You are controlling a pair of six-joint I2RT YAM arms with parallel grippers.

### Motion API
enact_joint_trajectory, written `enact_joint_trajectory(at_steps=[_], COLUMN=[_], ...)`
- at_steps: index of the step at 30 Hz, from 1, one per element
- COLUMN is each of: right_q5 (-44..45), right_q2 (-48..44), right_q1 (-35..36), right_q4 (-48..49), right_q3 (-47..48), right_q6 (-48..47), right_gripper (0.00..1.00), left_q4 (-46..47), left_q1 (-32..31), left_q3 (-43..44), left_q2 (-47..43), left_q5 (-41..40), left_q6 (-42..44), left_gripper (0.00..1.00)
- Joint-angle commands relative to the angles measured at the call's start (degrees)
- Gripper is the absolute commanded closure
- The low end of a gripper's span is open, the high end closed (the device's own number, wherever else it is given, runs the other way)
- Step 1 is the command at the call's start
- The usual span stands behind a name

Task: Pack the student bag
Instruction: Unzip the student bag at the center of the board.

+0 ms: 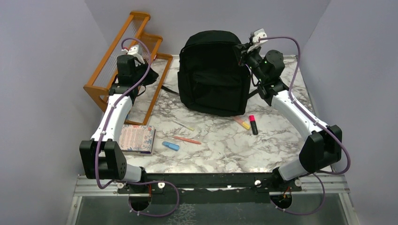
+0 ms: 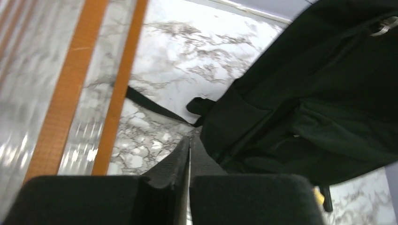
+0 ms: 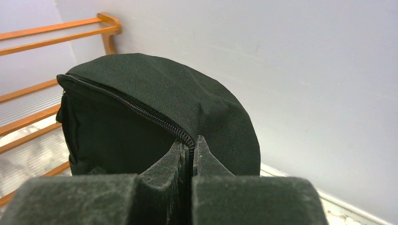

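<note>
The student bag (image 1: pixel 213 70) is a black backpack standing upright at the back middle of the marble table. It also shows in the left wrist view (image 2: pixel 319 93) and the right wrist view (image 3: pixel 155 98). My right gripper (image 1: pixel 242 49) is at the bag's upper right edge. In the right wrist view it (image 3: pixel 189 140) is shut on the top zipper (image 3: pixel 136 110), whose teeth run down between the jaws. My left gripper (image 1: pixel 149 77) hovers left of the bag, above the table. In the left wrist view it (image 2: pixel 189 140) is shut and empty.
A wooden rack (image 1: pixel 124 61) stands at the back left. A bag strap (image 2: pixel 155 107) lies on the table. In front of the bag lie a notebook (image 1: pixel 136 138), a blue item (image 1: pixel 171 146), an orange pen (image 1: pixel 187 139), a yellow pen (image 1: pixel 183 125) and two highlighters (image 1: pixel 253 124).
</note>
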Motion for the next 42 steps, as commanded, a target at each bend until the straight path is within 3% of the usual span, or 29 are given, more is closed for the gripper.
enact_joint_trajectory(at_steps=[1,4,6,12,18,22,42], right_q5=[-7.8,-12.2,-15.5,-21.2,-21.0,-20.4,-20.3], right_q2=[-3.7,-3.8,-3.6,-2.4,0.2,1.1,2.9], right_q1=[0.1,0.1,0.1,0.1,0.1,0.1,0.1], right_q4=[10.4,10.0,8.2,2.0,-5.9,-7.1,-8.8], right_q3=[-0.6,0.7,2.2,7.6,14.4,15.7,16.0], right_q6=[-1.8,-2.8,-3.3,-4.7,-5.7,-5.4,-5.5], right_gripper=[0.99,0.99,0.99,0.99,0.99,0.99,0.99], left_q4=[9.0,12.7,13.7,13.2,4.0,3.5,4.3], left_q1=[-0.2,-0.3,-0.3,-1.6,-12.4,-16.8,-21.1], left_q3=[0.8,3.9,7.1,14.9,17.8,16.1,16.4], left_q2=[-2.6,-2.3,-1.8,-0.6,-1.4,-3.3,-3.8], left_q5=[15.0,19.7,22.0,30.6,20.7,17.2,13.9], left_q6=[3.3,4.9,7.8,20.5,39.4,45.7,45.3], left_gripper=[0.81,0.55,0.46,0.35,0.21,0.17,0.03])
